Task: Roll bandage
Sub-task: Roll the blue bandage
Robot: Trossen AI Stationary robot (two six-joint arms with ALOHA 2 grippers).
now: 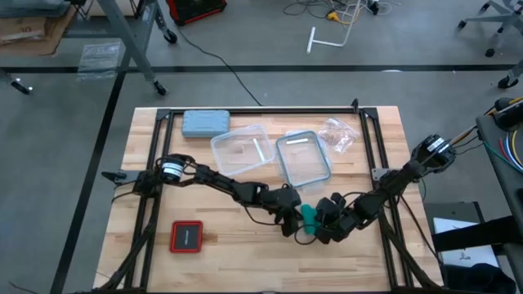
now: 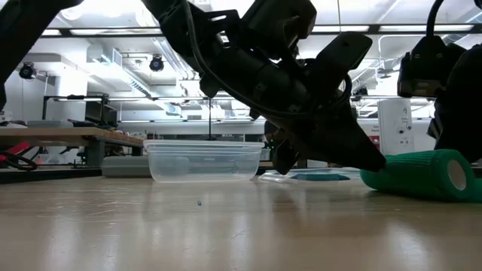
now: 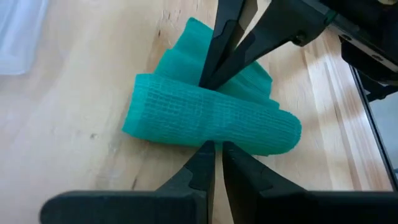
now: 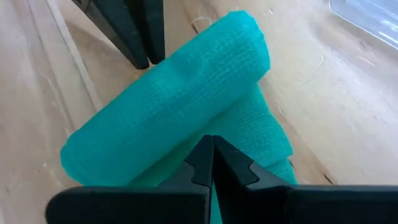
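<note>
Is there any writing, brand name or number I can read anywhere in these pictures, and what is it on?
No text can be read for certain.
White box behind the table, low view: dark marks, too blurred to read.
Red-framed black pad on the table: no legible label.
Grey-blue case: nothing readable.
White sheet beside the table at right: marks too small to read.
The bandage, between the left gripper and the right gripper, bears no print.

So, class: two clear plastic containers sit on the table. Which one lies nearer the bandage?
The blue-rimmed clear container, toward the right arm's side. It sits closer to the teal bandage than the plain-rimmed clear container beside it.
</note>
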